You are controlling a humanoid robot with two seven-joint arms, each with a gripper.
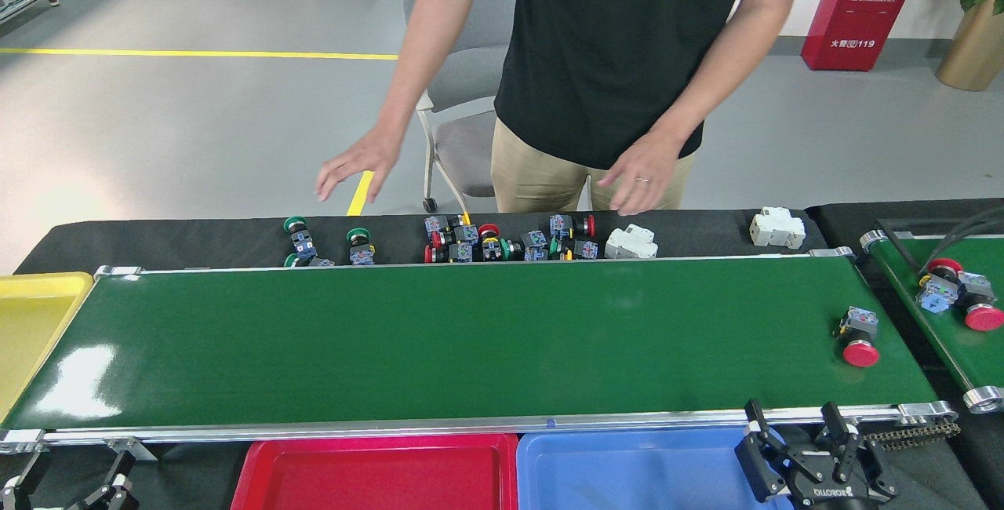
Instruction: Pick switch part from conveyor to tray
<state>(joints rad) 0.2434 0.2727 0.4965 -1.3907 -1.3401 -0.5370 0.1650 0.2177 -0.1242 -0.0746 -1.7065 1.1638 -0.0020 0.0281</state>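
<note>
Head view. Along the bottom edge sit a red tray (376, 472) and a blue tray (627, 469), both empty; a yellow tray (31, 322) (only partly in frame) lies at the left. The switch part (858, 336), red-capped, rests at the right end of the conveyor (471, 337). The right gripper (816, 447) hangs over the blue tray at lower right, fingers spread. The left gripper (70, 486), lower left, is cropped; cannot tell its state. A person (620, 63) stands behind a row of spare switches (502, 243).
</note>
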